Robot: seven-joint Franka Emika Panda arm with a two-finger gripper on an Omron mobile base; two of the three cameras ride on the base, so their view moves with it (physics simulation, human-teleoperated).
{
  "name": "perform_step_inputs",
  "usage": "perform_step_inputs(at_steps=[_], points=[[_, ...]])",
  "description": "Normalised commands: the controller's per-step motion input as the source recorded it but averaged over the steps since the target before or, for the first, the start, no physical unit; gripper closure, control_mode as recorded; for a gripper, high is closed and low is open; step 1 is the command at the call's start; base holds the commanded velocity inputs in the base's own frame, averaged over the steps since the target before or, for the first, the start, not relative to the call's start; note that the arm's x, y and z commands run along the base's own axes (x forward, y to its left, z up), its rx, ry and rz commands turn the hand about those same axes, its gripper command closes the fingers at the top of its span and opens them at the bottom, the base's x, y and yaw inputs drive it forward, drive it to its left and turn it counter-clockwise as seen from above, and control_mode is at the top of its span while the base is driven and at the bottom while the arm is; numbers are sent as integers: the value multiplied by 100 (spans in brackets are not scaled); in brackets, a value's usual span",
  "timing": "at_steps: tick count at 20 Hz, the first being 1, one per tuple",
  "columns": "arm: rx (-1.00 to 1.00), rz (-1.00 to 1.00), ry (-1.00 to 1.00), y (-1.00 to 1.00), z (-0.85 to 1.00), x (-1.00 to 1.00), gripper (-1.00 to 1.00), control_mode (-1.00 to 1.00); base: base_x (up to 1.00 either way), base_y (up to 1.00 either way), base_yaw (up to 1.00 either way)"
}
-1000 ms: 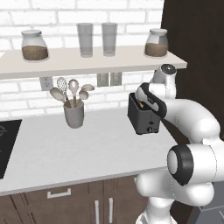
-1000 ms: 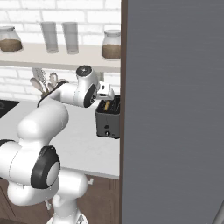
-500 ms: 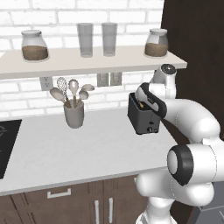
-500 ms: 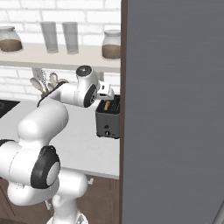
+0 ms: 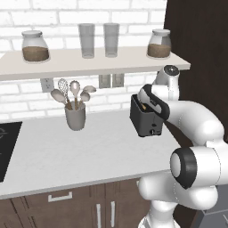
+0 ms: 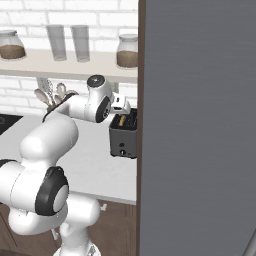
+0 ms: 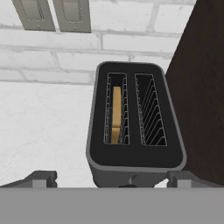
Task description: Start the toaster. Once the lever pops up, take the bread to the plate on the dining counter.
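gripper: my gripper (image 7: 109,178) is spread wide, holding nothing, poised right above the toaster (image 7: 133,127).
bread: the bread (image 7: 116,114) stands on edge, sunk in the left slot; right slot bare.
axis: slots run away from me, along the hand view's height; my fingers straddle the toaster's width.
bench: pale bench (image 5: 67,151), toaster at its right end beside a dark panel (image 6: 200,125).
room: brick wall, shelf (image 5: 89,62) with jars above.
judgement: I'd say the lever sits low on the near face.
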Motion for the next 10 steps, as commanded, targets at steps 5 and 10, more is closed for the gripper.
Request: perform_step_inputs(at_steps=[5, 10], points=[[0, 0, 0, 0, 0, 0, -100, -100, 0, 0, 0], [0, 0, 0, 0, 0, 0, -100, -100, 0, 0, 0]])
